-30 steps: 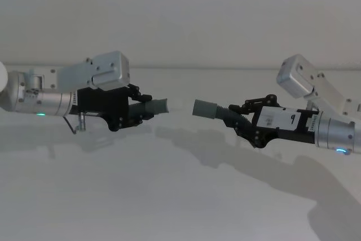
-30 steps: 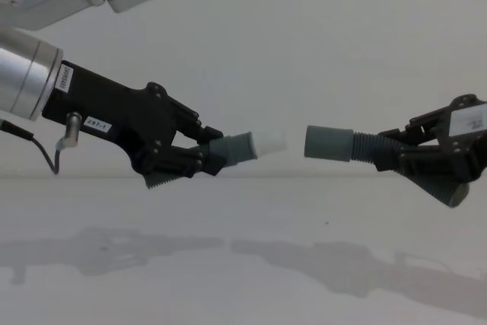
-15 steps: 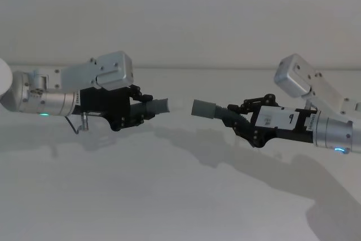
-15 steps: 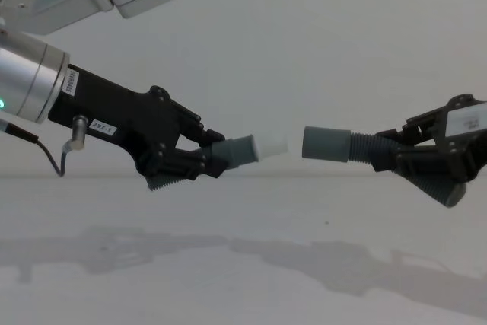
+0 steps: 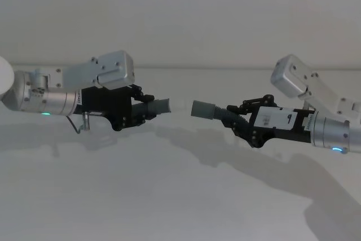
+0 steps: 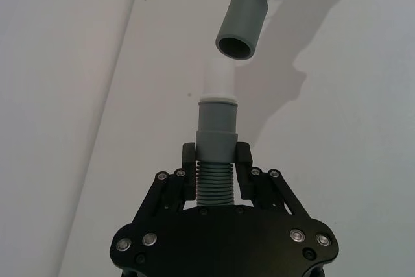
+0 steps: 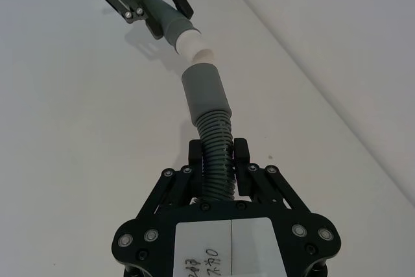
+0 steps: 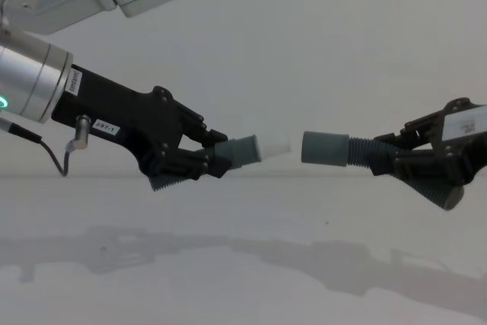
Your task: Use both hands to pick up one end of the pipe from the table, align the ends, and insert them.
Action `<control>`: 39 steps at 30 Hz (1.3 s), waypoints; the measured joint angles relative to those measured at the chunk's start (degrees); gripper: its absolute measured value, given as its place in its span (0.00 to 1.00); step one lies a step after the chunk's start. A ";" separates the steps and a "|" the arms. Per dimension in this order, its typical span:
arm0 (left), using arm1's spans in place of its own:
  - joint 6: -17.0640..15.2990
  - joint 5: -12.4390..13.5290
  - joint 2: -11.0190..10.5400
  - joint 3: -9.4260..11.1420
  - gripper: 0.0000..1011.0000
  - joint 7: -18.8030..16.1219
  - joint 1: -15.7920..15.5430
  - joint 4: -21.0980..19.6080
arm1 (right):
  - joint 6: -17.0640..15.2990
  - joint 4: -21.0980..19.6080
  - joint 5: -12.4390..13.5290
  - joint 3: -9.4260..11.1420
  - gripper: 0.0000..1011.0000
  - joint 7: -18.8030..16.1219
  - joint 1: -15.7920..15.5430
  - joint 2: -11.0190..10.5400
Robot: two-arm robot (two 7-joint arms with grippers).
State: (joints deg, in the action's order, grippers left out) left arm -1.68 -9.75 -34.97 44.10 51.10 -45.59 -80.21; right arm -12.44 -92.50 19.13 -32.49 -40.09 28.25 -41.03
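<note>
The left gripper (image 8: 204, 159) holds one pipe piece (image 8: 242, 151) above the counter (image 8: 243, 264), its jaws clamped on the smooth grey collar where the ribs begin; the white tip (image 8: 275, 145) points toward the other piece. The right gripper (image 8: 407, 164) holds the second pipe piece (image 8: 358, 151) — jaws clamped on the ribs, wide grey cuff (image 8: 325, 148) leading. Tip and cuff face each other, near but apart. In the left wrist view the cuff's open mouth (image 6: 235, 47) appears slightly offset from the tip (image 6: 216, 80) — alignment cannot be confirmed.
</note>
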 joint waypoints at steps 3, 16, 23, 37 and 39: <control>0.01 -0.07 0.03 0.03 0.34 0.08 -0.04 0.03 | -0.11 0.08 -0.04 -0.14 0.27 0.03 0.13 0.03; 0.06 -0.50 0.22 0.40 0.34 0.63 -0.47 0.26 | -0.32 0.55 -0.03 -0.64 0.27 -0.07 0.78 0.16; 0.00 -0.79 0.41 0.66 0.34 0.96 -0.83 0.48 | -0.25 0.80 0.06 -0.84 0.27 -0.23 1.17 0.22; -0.45 -0.90 0.76 1.65 0.34 1.61 -1.86 0.86 | 0.34 1.26 0.26 -1.17 0.27 -0.72 1.74 0.29; -0.47 -0.88 0.76 1.71 0.34 1.63 -1.91 0.87 | 0.40 1.29 0.30 -1.17 0.27 -0.77 1.77 0.29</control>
State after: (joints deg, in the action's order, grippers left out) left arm -2.15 -10.62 -34.21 45.80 52.73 -47.50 -79.34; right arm -12.03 -91.21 19.44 -33.66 -40.85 30.02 -40.75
